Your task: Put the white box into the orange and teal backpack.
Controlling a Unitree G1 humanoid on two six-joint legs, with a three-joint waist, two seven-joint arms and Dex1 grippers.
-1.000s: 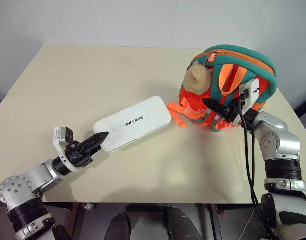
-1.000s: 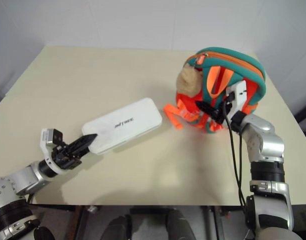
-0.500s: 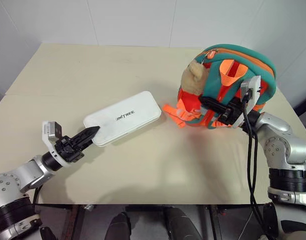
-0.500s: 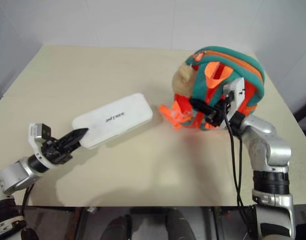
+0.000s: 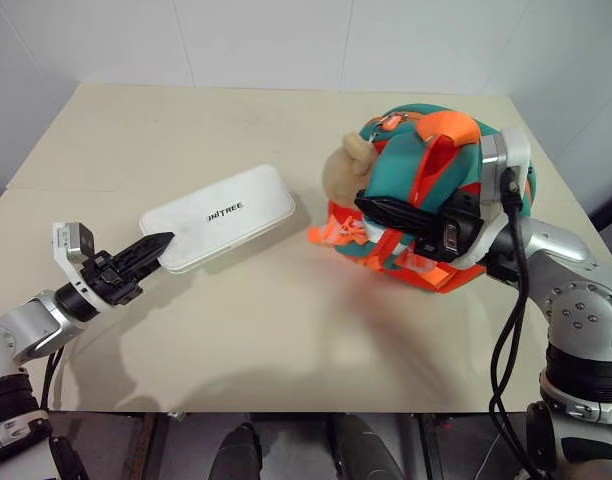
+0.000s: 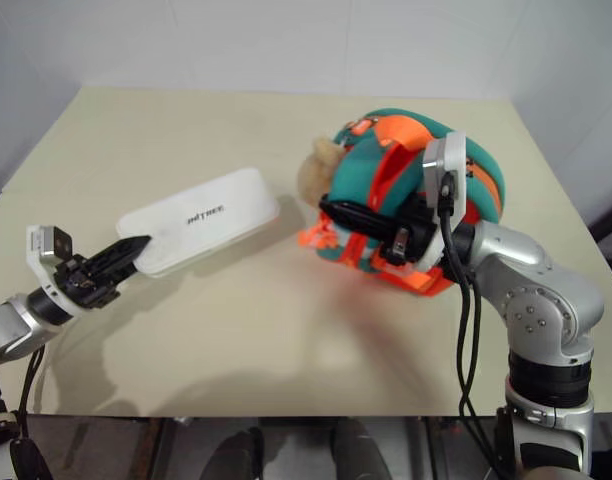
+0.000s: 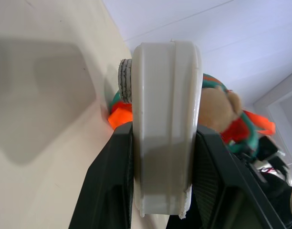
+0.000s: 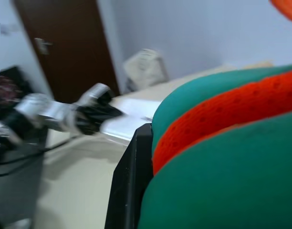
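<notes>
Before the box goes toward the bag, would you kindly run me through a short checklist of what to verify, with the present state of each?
1. Left tool grips the white box: ok; the left wrist view shows the box's end clamped between its two fingers.
2. Right tool holds the orange and teal backpack: ok; it is shut on the bag's straps.
3. Backpack opening unzipped and facing the box: cannot tell; no open mouth is visible.
4. Path between box and backpack free: ok; bare table between them.
5. Plush charm out of the way: not ok; it hangs on the side facing the box.
</notes>
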